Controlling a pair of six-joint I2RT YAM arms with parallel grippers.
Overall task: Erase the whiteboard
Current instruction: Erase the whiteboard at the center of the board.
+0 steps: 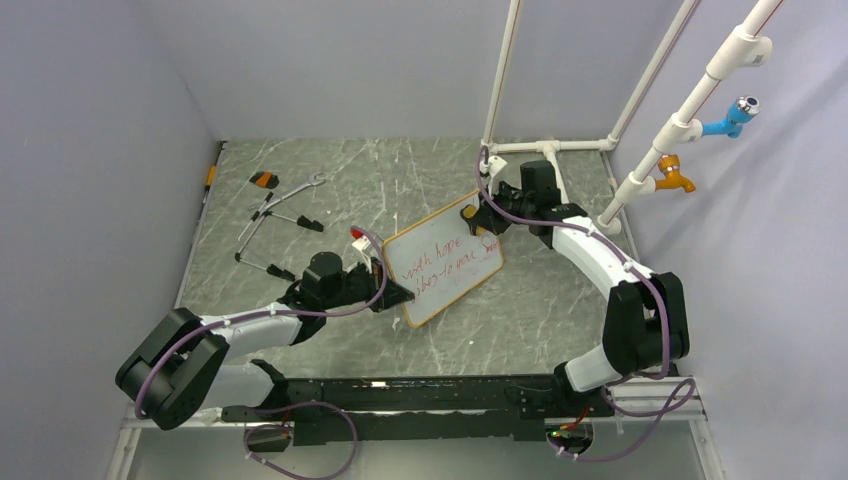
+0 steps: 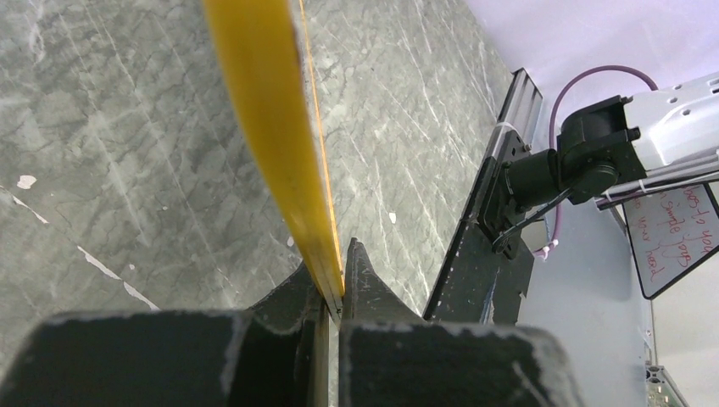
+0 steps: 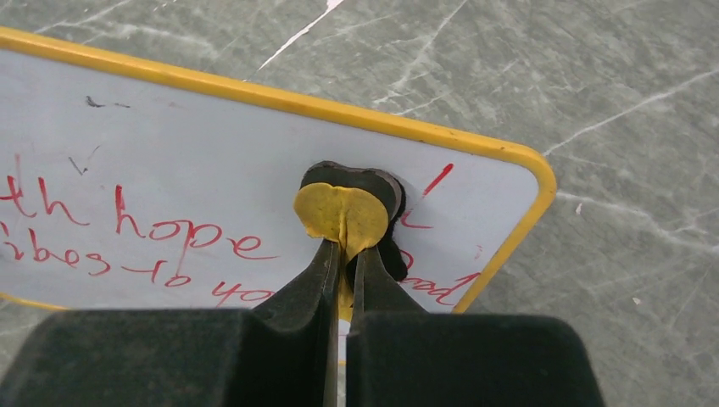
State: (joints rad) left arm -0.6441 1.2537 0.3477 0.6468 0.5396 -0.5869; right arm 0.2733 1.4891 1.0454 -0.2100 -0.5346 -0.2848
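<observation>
Two grippers meet the whiteboard (image 1: pixel 443 268) at centre frame from above: the left gripper (image 1: pixel 392 293) at its lower-left edge, the right gripper (image 1: pixel 487 222) at its upper-right corner. On my left wrist view, the jaws are clamped on the board's yellow frame, which runs up from them. On the right wrist view, the jaws pinch a yellow eraser pad (image 3: pixel 343 212) over the red writing.

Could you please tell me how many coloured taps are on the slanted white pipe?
2: a blue tap higher up the pipe, and an orange tap lower down it. Others may lie outside the view.
</observation>
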